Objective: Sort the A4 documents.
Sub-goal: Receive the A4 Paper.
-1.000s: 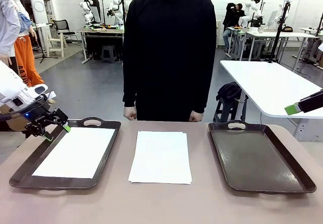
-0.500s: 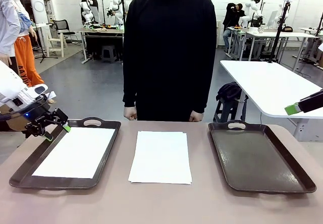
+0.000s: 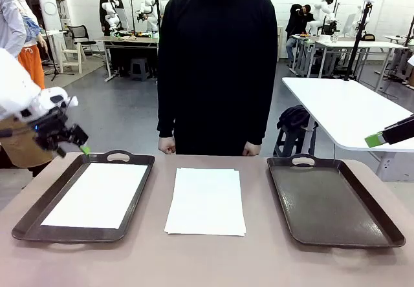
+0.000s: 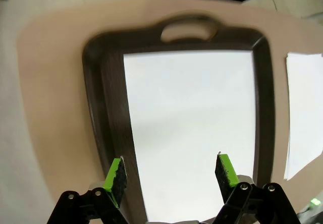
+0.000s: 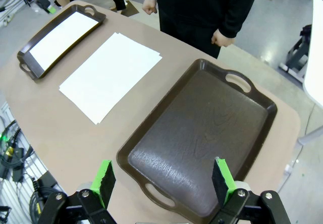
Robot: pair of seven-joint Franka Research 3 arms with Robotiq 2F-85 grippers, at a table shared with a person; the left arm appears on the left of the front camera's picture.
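Table (image 3: 207,261): left tray (image 3: 46,195), A4 documents (image 3: 207,201), right tray (image 3: 330,206)

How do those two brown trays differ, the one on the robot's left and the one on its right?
The left tray has a white sheet lying flat in it, covering most of its floor; the right tray holds nothing. So the left tray's floor is mostly hidden, while the right tray's glossy dark floor shows. Both are rectangular, with cut-out handles, flat on the table either side of the paper stack.
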